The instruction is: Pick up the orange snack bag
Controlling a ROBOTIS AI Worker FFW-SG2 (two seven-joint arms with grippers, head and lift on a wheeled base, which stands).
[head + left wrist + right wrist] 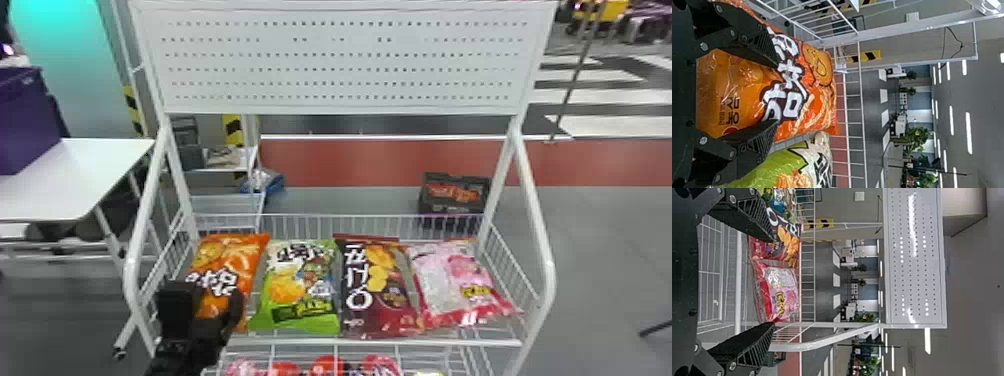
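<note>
Bag, orange, lay along the basket's left edge, its long axis running front to back; left gripper, nearer, stood at its front end; in the left wrist view, the fingers flanked it, apart, white lettering just ahead; in the right wrist view, right gripper gaped toward a pink bag.

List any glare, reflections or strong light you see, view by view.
Head view: a bright teal glow on the backdrop at upper left; left wrist view: small highlights on the orange bag's shiny wrap, ceiling lights glowing white; right wrist view: white glare streaks on the pegboard.
</note>
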